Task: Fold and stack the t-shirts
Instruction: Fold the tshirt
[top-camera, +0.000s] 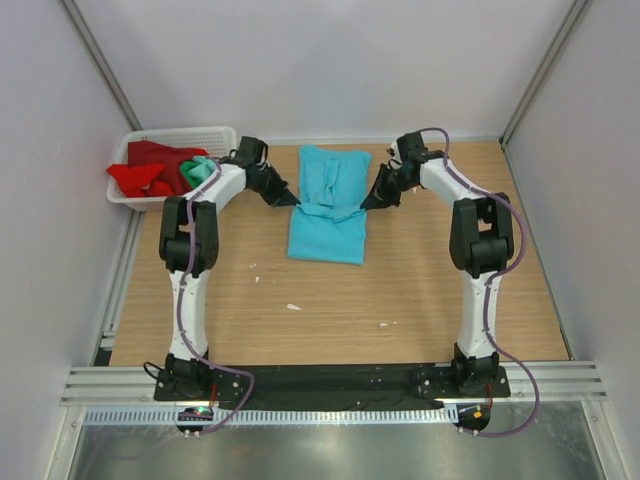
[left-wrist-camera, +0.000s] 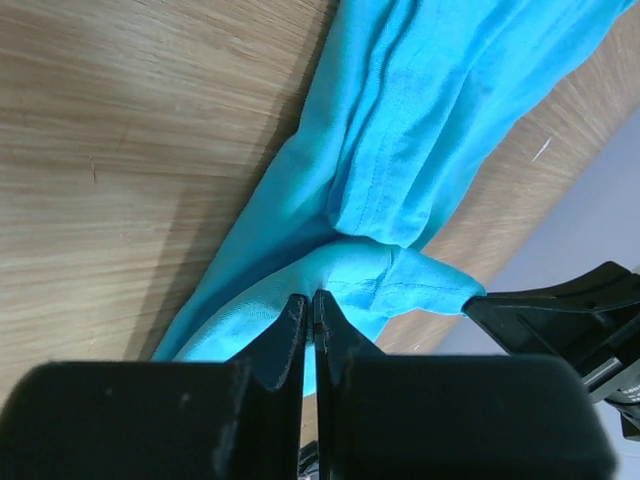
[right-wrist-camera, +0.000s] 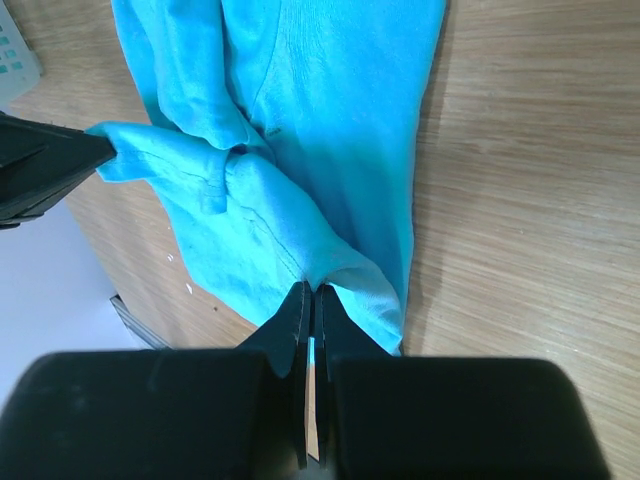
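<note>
Pinching the soft, light turquoise t-shirt (top-camera: 328, 228) near the table's (top-camera: 430, 300) far edge, your left gripper (top-camera: 287, 198) and right gripper (top-camera: 371, 202) clamp its sides; expect sagging, so grip doubled folds.

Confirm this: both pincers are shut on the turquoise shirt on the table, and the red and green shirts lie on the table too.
One error: the red shirt and green shirt lie crumpled in the white basket at far left, not on the table, as the top view shows. The left pincer and right pincer are indeed shut on the turquoise shirt.
</note>
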